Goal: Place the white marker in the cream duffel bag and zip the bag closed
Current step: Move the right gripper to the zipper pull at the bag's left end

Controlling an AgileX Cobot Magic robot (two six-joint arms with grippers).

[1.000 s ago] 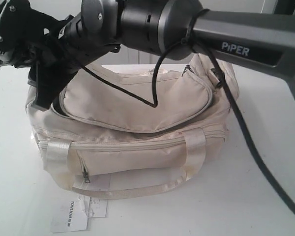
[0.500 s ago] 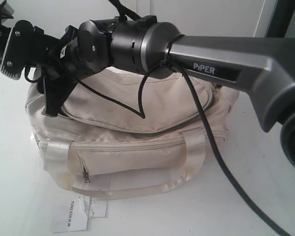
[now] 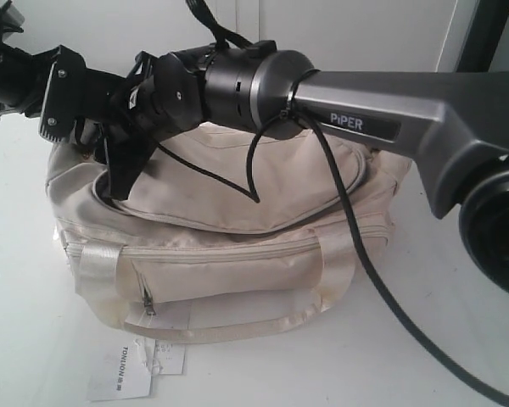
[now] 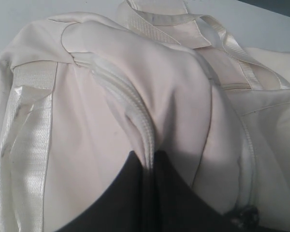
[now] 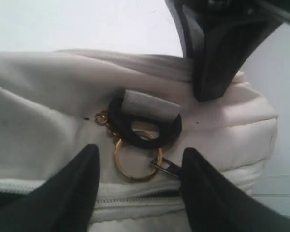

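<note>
Two robot arms work over the cream duffel bag (image 3: 237,246), which sits in the middle of a white tabletop (image 3: 458,339). Its front pocket zipper (image 3: 220,248) is drawn shut and one satin handle (image 3: 237,326) droops down the near side. The right arm (image 3: 365,102) comes in from 3 o'clock and stretches across the top of the bag to its 10 o'clock end. There the right hand (image 5: 140,152) stands with its jaws apart, its two dark fingers (image 5: 72,193) either side of a gold ring (image 5: 135,179) and a small metal zipper pull (image 5: 166,166), just below a black D-ring (image 5: 145,139); it grips nothing. The left hand (image 4: 149,162), reaching in from 10 o'clock, is closed, its fingers meeting on a raised fold of the bag's fabric where the zipper tape runs. A white paper hangtag (image 3: 136,369) lies flat on the tabletop at the bag's 7 o'clock corner. The white marker cannot be seen from any angle.
</note>
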